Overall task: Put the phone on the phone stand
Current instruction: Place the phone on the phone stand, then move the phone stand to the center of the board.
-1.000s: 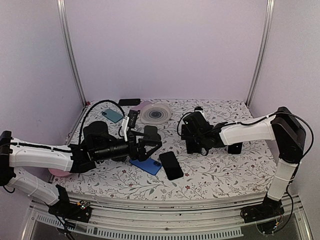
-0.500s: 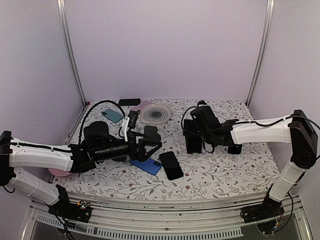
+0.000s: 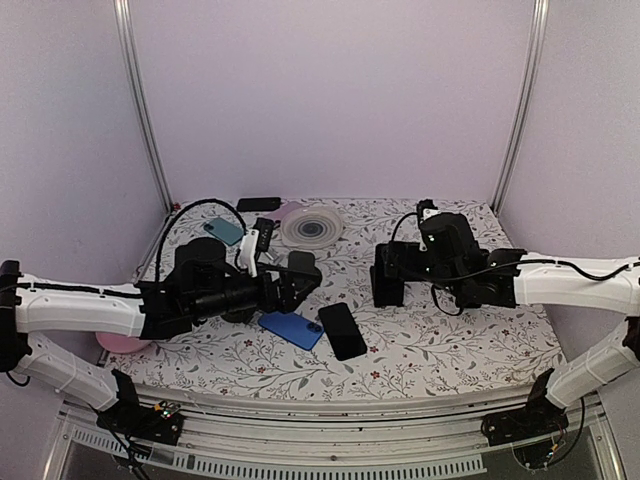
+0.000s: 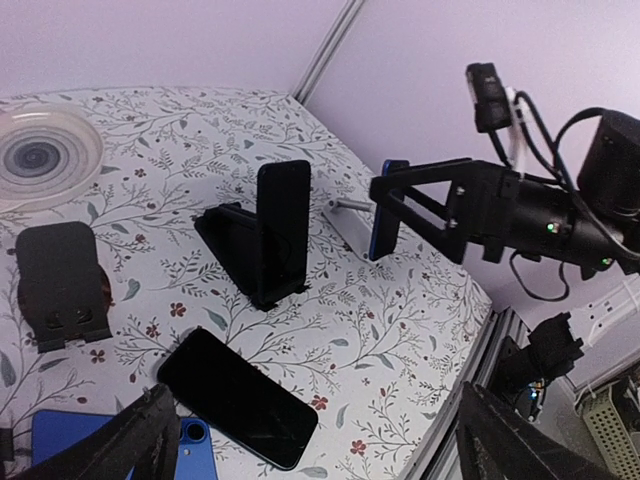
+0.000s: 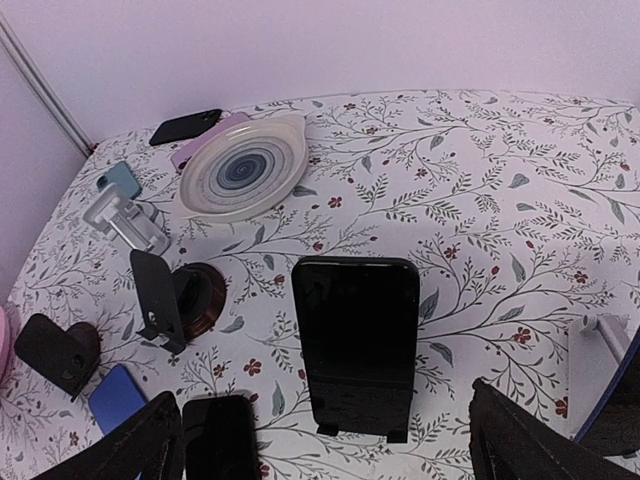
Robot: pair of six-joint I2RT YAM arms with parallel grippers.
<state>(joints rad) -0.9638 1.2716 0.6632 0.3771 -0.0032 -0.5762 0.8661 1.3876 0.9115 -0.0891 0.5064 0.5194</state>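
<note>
A black phone (image 5: 355, 335) stands upright on a black phone stand (image 5: 355, 420) in the middle of the table; it also shows in the top view (image 3: 388, 290) and the left wrist view (image 4: 282, 232). My right gripper (image 5: 325, 432) is open and empty, held back from the phone and facing it; in the top view it (image 3: 392, 262) is just right of the stand. My left gripper (image 3: 303, 280) is open and empty, hovering above a blue phone (image 3: 292, 328) and a black phone (image 3: 342, 330) that lie flat.
An empty black stand (image 4: 62, 285) is on the left. A patterned plate (image 3: 312, 225), a teal phone (image 3: 225, 231) and another black phone (image 3: 258, 204) are at the back. A blue phone leans in a clear stand (image 4: 383, 210) at the right.
My right arm has drawn back to the right, away from the phone, which stays on the stand. My left arm has barely shifted.
</note>
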